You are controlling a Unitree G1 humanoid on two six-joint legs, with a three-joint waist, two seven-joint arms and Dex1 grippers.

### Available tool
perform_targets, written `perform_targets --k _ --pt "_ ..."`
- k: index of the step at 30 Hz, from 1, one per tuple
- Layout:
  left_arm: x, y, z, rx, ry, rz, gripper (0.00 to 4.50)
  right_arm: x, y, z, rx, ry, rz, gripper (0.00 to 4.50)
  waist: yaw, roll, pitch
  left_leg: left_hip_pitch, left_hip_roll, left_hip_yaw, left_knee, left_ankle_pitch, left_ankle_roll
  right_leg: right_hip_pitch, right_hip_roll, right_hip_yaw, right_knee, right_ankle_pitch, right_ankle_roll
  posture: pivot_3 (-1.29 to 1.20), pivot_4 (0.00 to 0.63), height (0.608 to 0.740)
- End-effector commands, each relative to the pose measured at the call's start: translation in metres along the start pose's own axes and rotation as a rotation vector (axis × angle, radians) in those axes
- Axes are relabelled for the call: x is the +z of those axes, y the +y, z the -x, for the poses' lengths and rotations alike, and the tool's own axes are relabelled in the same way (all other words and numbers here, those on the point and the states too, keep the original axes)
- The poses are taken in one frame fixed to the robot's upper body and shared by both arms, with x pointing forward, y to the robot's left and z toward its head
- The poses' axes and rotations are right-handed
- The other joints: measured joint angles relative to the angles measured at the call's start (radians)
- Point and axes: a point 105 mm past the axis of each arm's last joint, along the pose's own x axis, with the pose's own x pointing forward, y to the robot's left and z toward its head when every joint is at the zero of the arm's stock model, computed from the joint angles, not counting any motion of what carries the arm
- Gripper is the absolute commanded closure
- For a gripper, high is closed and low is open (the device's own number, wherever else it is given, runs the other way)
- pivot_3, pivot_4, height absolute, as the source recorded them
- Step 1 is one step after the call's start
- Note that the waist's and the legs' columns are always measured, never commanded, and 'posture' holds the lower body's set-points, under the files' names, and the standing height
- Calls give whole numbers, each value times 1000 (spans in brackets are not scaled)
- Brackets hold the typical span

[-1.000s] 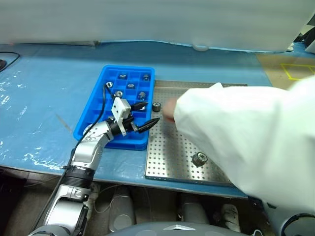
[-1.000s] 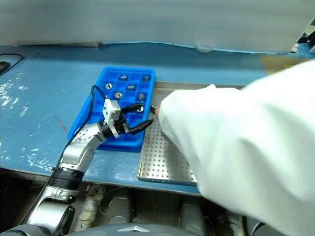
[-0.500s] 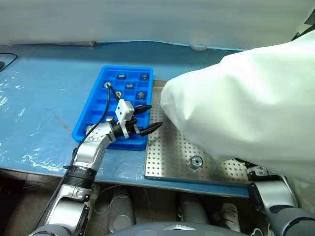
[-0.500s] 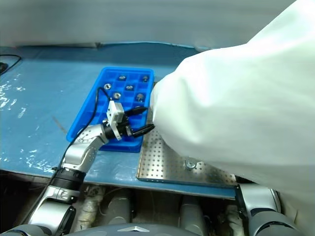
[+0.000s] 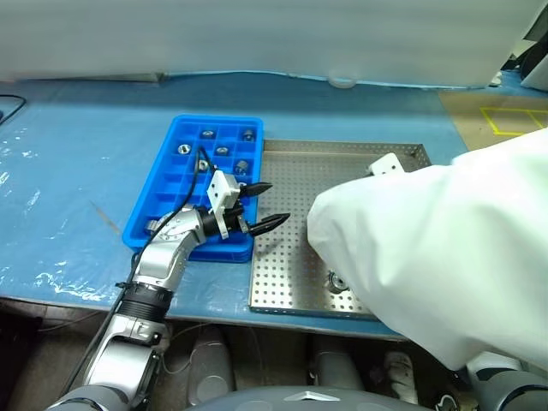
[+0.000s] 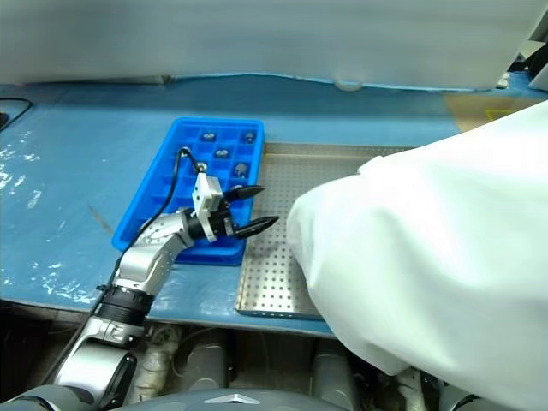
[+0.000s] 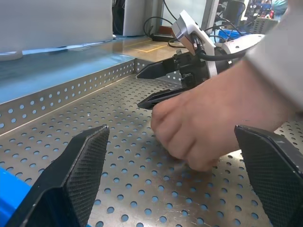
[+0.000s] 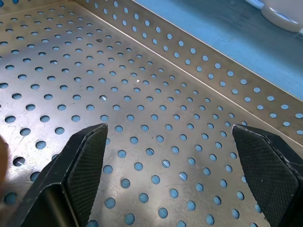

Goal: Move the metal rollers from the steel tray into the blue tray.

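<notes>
The blue tray (image 5: 147, 210) lies left of the steel tray (image 5: 342, 152), and several metal rollers (image 5: 223, 151) sit in its far compartments. My left gripper (image 5: 276, 203) hovers open and empty over the seam between the two trays, pointing across the steel tray. A person's hand (image 7: 199, 135) rests on the perforated floor in front of it. One roller (image 5: 336, 280) peeks out at the edge of the white sleeve (image 5: 428, 257). My right gripper (image 7: 138, 90) stands open beyond the hand, above bare perforated floor (image 8: 142, 94).
The sleeve hides the near right half of the steel tray. Both trays lie on a table covered in blue film (image 5: 77, 171). A white wall (image 5: 257, 34) runs along the back, with a small white round object (image 5: 342, 83) at its foot.
The person's sleeve has drawn back toward the near right, uncovering the far part of the steel tray. The roller that lay near the blue tray's edge no longer shows there. Both grippers stay open.
</notes>
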Motion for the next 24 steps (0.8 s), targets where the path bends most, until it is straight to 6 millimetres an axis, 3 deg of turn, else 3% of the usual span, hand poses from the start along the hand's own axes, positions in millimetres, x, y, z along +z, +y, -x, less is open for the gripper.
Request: perform_targets --k 1,16,24 --pt "7 -1 -6 -31 -16 -40 19 14 -10 7 -35 -47 27 94 0 0 0 0 0 0 0 0 0 0 0 0 0 0 0 -149 150 740" --pt "-6 -4 -24 -99 53 -51 19 15 -8 22 -19 -62 -1 94 -18 0 0 0 -1 1 0 -1 1 1 0 2 -2 1 1 -207 150 740" --pt "2 0 -49 -136 34 -26 19 29 16 48 163 -145 -168 94 -22 0 0 0 -1 1 1 -1 2 2 0 2 -3 1 1 -261 150 740"
